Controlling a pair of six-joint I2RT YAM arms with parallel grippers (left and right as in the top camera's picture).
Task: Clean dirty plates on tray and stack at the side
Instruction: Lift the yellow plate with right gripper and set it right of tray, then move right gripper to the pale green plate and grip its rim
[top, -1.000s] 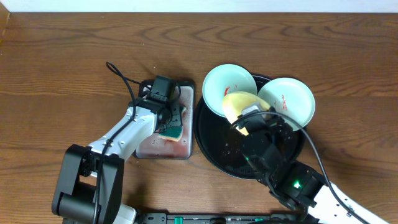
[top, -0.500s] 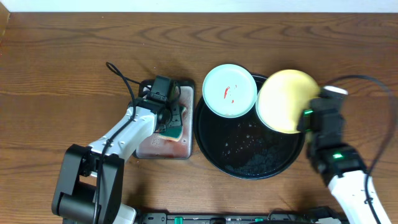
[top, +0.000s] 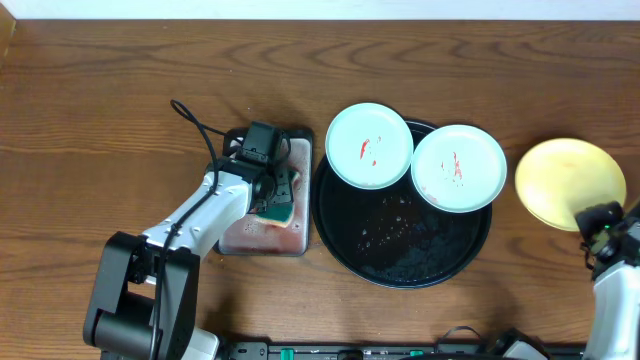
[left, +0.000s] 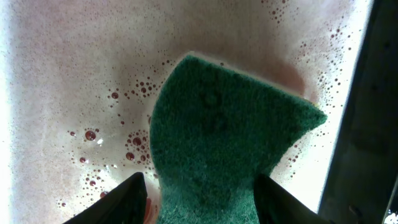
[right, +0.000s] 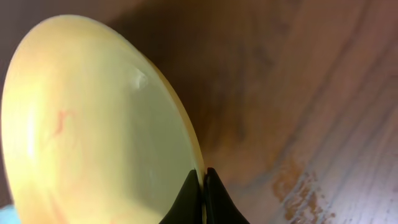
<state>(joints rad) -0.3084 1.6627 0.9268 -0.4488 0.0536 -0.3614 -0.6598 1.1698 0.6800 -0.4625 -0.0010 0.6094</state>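
Rightward over the wood-grain tabletop (top: 100, 100), right tool (right: 202, 183) pinches yellow plate (top: 570, 182); left tool (left: 199, 199), part open, hovers at sponge (left: 217, 143).

The left arm (top: 195, 222) extended from the near left edge toward the far right, its wrist tipped downward and its gripper (left: 199, 198) part open over the green sponge (left: 217, 143), one finger on either side. The right arm (top: 612, 300) stood at the near right corner, little of it in view. Its gripper (right: 202, 186) pinched the rim of the yellow plate (right: 93, 124), the fingers nearly meeting.
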